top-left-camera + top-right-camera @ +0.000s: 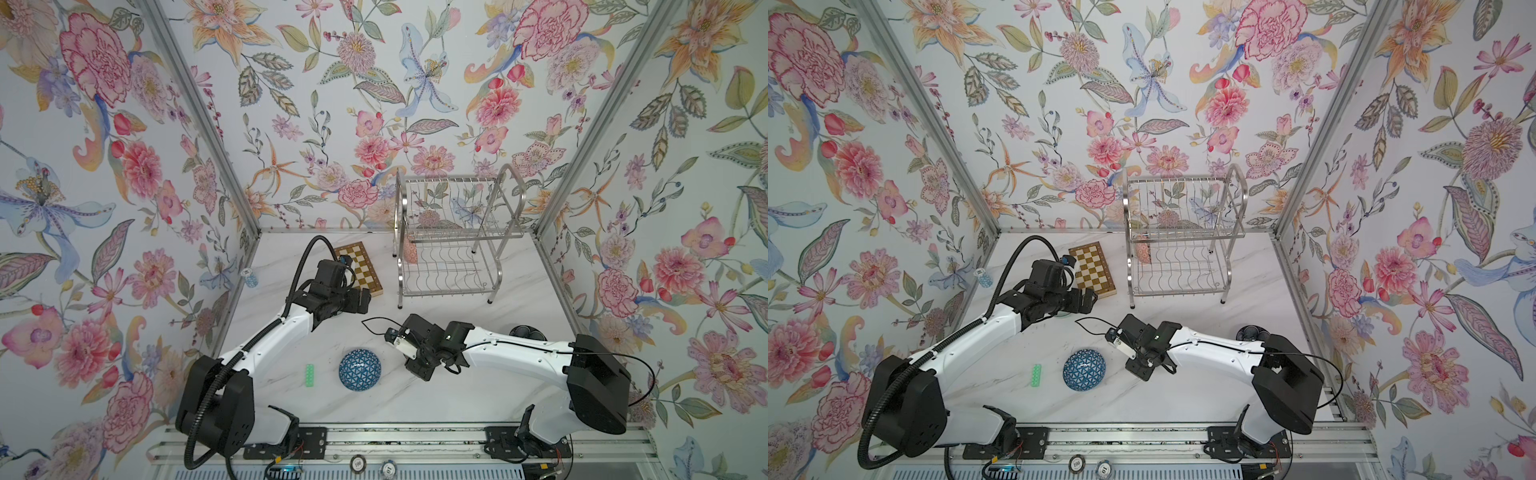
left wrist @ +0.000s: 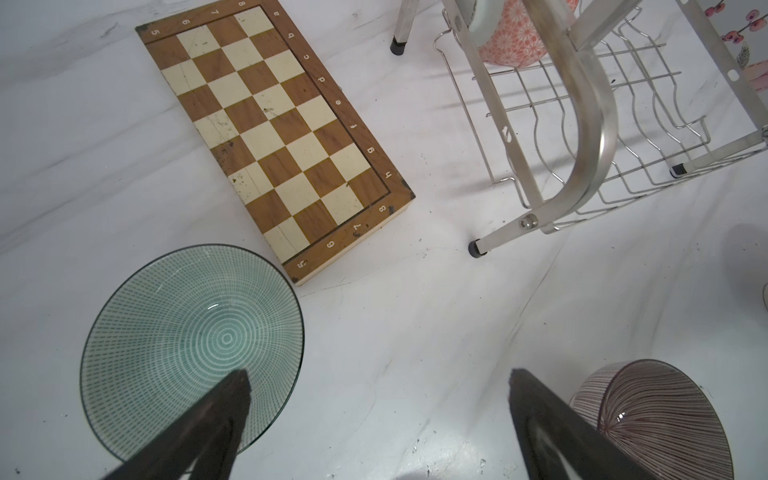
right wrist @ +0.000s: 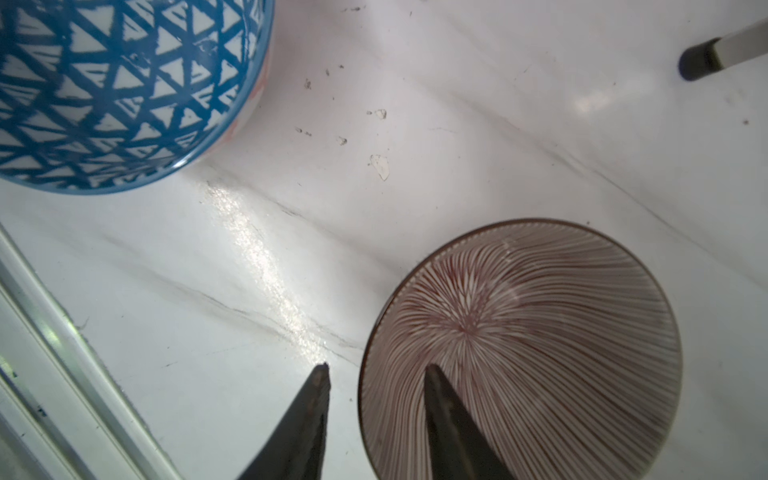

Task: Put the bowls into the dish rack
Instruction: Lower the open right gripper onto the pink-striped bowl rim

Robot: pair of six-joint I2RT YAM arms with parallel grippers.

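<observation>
Looking down in a top view, the blue triangle bowl (image 1: 360, 370) sits on the table well apart from the dish rack (image 1: 457, 237). One red-latticed bowl (image 1: 410, 252) is already slotted on the rack's lower shelf. The arms hide whatever lies under them.

From the left wrist, the left gripper (image 2: 378, 376) is empty with its fingers spread wide. One finger hangs over the mint green bowl (image 2: 191, 332) and the other is just beside the pinkish bowl (image 2: 660, 419). With both arms crowded around that bowl, lifting it could knock the left finger.

From the right wrist, the right gripper (image 3: 376, 368) has its fingers partly apart astride the pinkish bowl's rim. One finger is inside and one outside, and neither visibly touches it.

A pinch on that thin glazed wall (a one-sided hold) may let the bowl pivot or slip when raised. If one finger lands first, it could shove the bowl across the smooth table instead of gripping it. A tilted bowl might also catch the rack's wires rather than drop into a slot.
</observation>
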